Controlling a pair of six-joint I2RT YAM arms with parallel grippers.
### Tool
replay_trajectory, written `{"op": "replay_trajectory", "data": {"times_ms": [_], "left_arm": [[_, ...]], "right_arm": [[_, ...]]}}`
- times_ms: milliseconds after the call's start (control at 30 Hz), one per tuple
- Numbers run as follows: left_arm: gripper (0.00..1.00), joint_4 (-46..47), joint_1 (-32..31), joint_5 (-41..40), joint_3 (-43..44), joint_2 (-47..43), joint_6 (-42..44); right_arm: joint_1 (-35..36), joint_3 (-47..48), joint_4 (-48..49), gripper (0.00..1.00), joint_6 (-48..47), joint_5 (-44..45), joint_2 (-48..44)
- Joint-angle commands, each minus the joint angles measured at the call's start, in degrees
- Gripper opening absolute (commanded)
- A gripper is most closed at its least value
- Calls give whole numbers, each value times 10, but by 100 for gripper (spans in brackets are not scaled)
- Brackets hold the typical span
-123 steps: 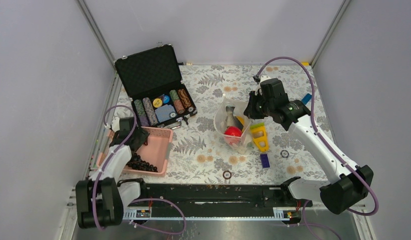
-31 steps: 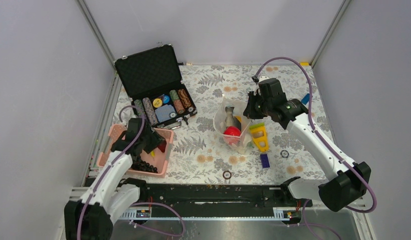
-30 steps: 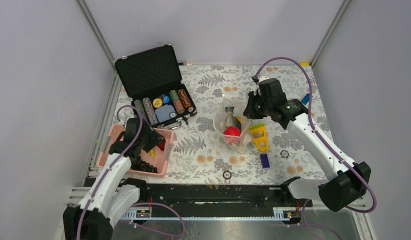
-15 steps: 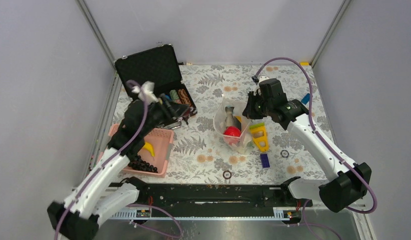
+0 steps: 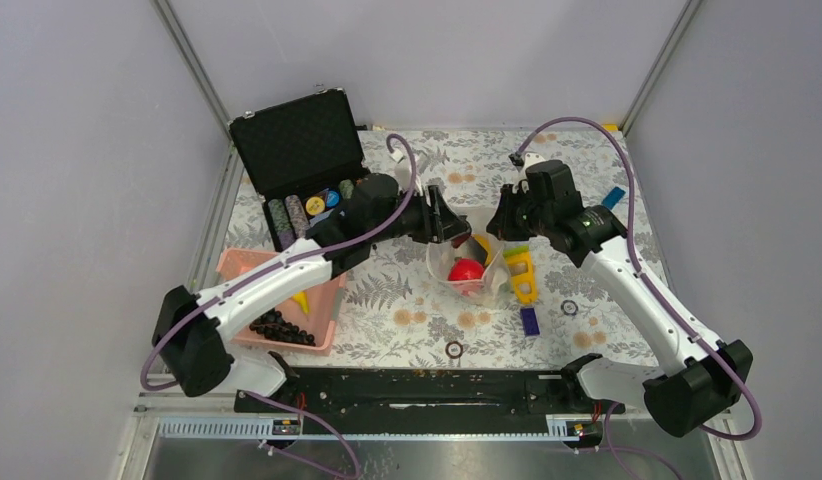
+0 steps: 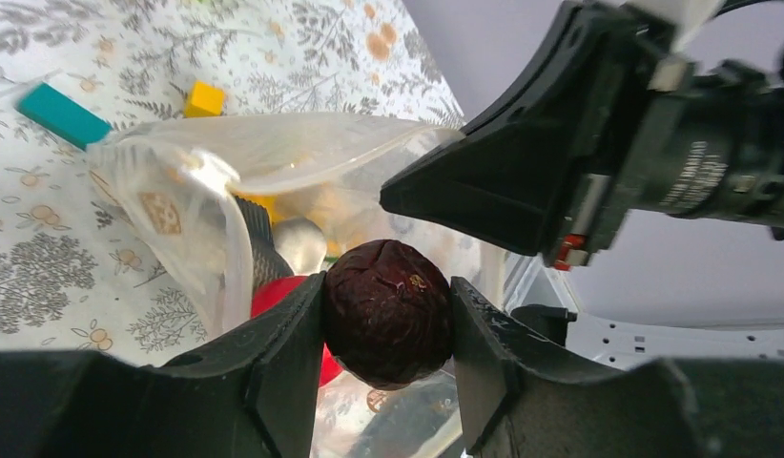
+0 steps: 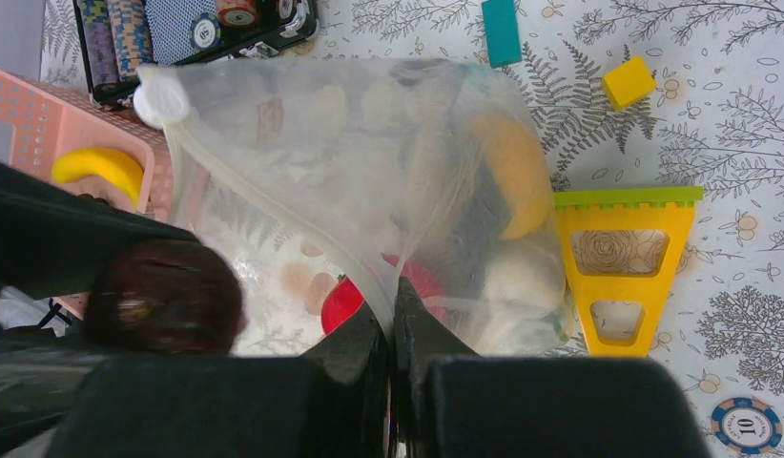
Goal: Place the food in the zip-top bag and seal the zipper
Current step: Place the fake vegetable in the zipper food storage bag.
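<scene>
left gripper (image 5: 453, 224) was clamped on the dark red fruit (image 6: 388, 313), poised right at the zip-top bag (image 7: 369, 143) mouth, opening just beyond; right gripper (image 7: 390, 329) pinched the zipper (image 7: 274, 215), holding it up.

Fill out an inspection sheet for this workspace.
Surface: table covered by a leaf-print cloth.
Job's things: bag held up with a red fruit inside; dark red fruit at its mouth; banana and grapes in the basket.
Clutter: chip case, yellow triangle, blue block.
Claws: left claw shut on the dark red fruit; right claw shut on the bag's edge.
Cables: purple cables arch over both arms.
Surroundings: grey walls; nothing else seen.
</scene>
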Motion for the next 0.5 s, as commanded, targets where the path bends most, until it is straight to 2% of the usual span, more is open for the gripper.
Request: {"op": "replay_trajectory", "data": {"times_ms": [0, 67, 233, 300, 467], "left_arm": [[36, 34, -16, 15, 41, 29, 6], [50, 34, -25, 10, 47, 38, 9], [75, 5, -35, -10, 66, 57, 20], [96, -2, -35, -11, 66, 56, 23], [99, -9, -36, -9, 66, 47, 33]], "right_arm": [[-4, 0, 14, 5, 5, -3, -22], [-4, 0, 15, 5, 6, -3, -24], [-4, 0, 14, 5, 4, -1, -24], [-4, 1, 14, 5, 4, -5, -23], [-4, 1, 14, 5, 3, -1, -23]]}}
